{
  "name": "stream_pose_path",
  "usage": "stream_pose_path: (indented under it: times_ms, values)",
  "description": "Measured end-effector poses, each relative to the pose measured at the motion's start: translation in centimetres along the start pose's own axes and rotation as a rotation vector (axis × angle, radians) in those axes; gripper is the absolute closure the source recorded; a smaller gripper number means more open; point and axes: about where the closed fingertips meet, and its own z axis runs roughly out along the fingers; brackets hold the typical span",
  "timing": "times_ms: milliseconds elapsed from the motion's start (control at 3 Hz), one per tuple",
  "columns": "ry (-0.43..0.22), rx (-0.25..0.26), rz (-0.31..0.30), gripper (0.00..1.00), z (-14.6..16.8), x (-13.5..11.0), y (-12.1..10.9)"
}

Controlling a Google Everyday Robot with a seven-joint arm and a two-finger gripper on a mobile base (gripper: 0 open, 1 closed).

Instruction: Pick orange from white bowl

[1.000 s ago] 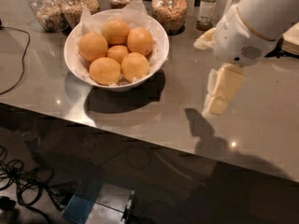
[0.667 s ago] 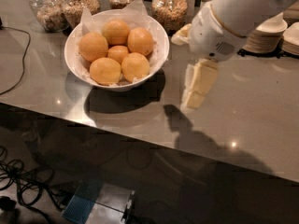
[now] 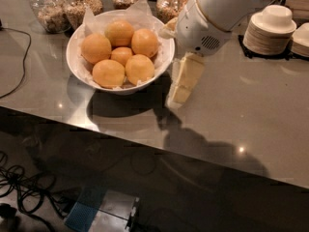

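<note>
The white bowl, lined with crinkled white paper, stands on the grey counter at the back left. It holds several large oranges around one smaller orange. The nearest large orange lies at the bowl's front left. My gripper hangs from the big white arm and points down. It is just to the right of the bowl's rim, well above the counter and beside the oranges, not over them. It holds nothing that I can see.
Glass jars of grains and nuts stand along the back behind the bowl. Stacks of small white dishes sit at the right. A black cable runs over the counter's left. The counter's front edge crosses the middle.
The arm and gripper have moved left along the counter, from well right of the bowl to right beside its rim. The bowl and oranges have not moved.
</note>
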Motion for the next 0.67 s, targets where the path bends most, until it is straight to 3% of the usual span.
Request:
stream_pose_path:
  times_ms: [333, 667]
  values:
    - [-0.018, 0.034, 0.024, 0.00, 0.8, 0.4, -2.1]
    - [-0.046, 0.067, 0.019, 0.00, 2.0, 0.1, -5.9]
